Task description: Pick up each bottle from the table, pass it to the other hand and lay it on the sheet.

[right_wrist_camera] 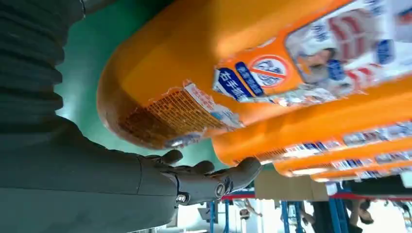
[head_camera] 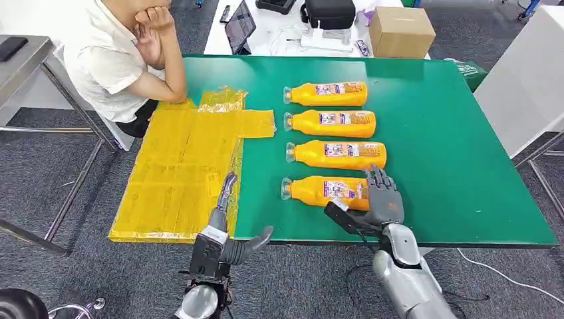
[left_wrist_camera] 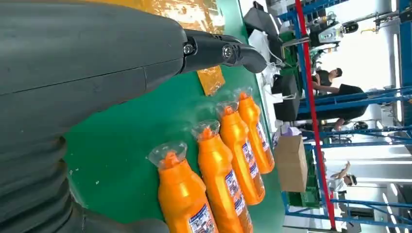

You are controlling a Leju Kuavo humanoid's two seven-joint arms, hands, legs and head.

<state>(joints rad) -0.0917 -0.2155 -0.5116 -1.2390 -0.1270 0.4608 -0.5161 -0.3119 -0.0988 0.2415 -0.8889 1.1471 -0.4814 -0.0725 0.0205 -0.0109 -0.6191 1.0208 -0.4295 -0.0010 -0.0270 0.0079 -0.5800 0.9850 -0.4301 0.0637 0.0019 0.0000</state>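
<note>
A person [head_camera: 126, 60] in a white shirt sits at the upper left, elbow on the green bench [head_camera: 452, 166]. Behind it, at top, stand a cardboard box [head_camera: 401, 32], a tablet [head_camera: 239, 26] and a black bag [head_camera: 330, 13].

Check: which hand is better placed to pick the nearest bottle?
Right. The right hand sits at the nearest bottle, fingers open beside its base end; the left hand hangs open over the yellow sheet.

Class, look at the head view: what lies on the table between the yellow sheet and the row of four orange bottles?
Nothing but bare green table. In the head view a clear strip separates the yellow sheet from the caps of the orange bottles; the left wrist view shows the same bare green.
</note>
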